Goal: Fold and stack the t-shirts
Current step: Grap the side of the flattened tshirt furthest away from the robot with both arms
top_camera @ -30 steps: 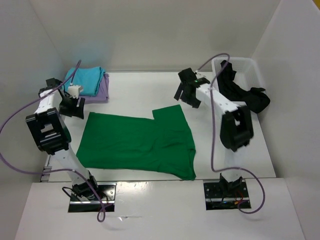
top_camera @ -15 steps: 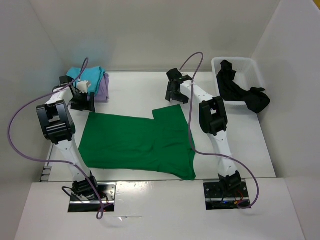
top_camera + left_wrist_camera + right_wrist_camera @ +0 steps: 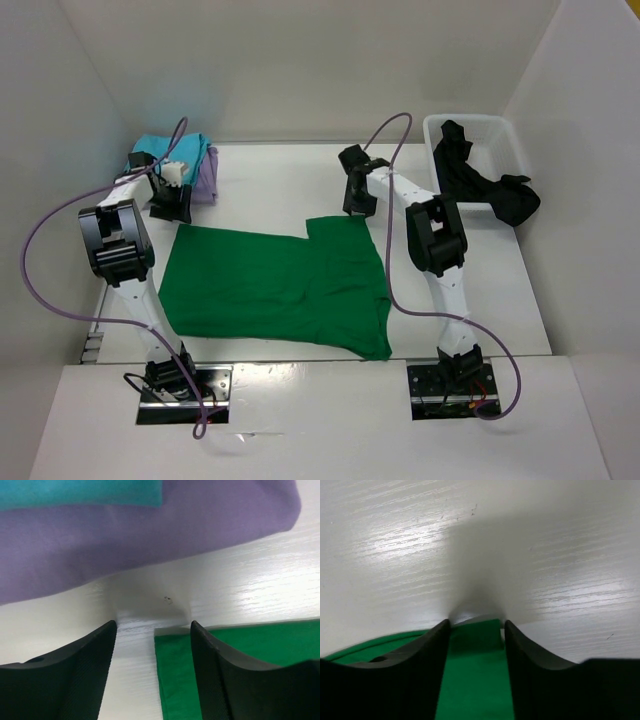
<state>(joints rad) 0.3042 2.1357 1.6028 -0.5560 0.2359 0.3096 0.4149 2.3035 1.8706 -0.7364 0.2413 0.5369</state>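
A bright green t-shirt (image 3: 270,285) lies spread flat in the middle of the table. My left gripper (image 3: 172,207) is down at its far left corner, open, with the green corner (image 3: 175,680) between the fingers (image 3: 75,675). At the shirt's far right corner my right gripper (image 3: 358,205) stands open, its fingertips on either side of the green cloth (image 3: 475,680). A turquoise t-shirt (image 3: 196,146) lies folded on a lavender t-shirt (image 3: 206,178) at the back left, just beyond the left gripper (image 3: 153,630). A black t-shirt (image 3: 482,186) hangs out of the bin.
The white plastic bin (image 3: 508,138) stands at the back right, near the right wall. White walls close in the table on the left, back and right. The arm bases are bolted at the near edge.
Both arms have come down onto the green shirt's far corners. The left moved toward the folded stack, the right swung left from the bin. Both sets of jaws have narrowed.
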